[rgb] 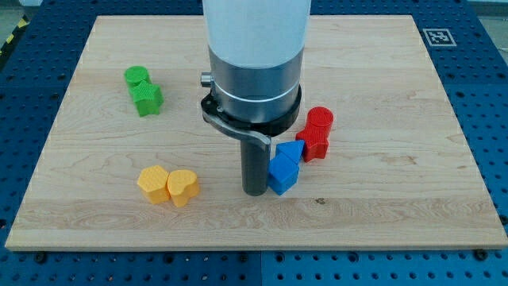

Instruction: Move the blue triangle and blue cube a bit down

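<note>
A pale wooden board (381,71) lies on a blue perforated table, carrying eight blocks. I have no jaws, only a rod: my tip (255,191) touches the left side of the blue cube (281,175), with the blue triangle (290,152) just above it. Outward stand two red blocks (317,131), two yellow blocks (168,185) and two green blocks (143,90).
</note>
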{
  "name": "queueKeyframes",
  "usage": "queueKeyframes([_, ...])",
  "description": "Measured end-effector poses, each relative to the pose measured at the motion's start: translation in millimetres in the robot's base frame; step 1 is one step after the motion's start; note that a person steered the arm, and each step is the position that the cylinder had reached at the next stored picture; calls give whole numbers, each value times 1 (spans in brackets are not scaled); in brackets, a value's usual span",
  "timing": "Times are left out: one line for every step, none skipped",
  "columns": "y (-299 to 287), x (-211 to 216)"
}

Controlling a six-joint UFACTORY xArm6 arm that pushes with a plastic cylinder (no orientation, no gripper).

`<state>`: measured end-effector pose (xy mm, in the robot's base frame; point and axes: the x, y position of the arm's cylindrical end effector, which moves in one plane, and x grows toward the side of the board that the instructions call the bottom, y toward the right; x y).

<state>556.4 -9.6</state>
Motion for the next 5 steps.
queueKeyframes([-48,-13])
queueKeyframes([-48,-71])
queueKeyframes([0,-77])
queueKeyframes([8,-60])
queueKeyframes([8,-45])
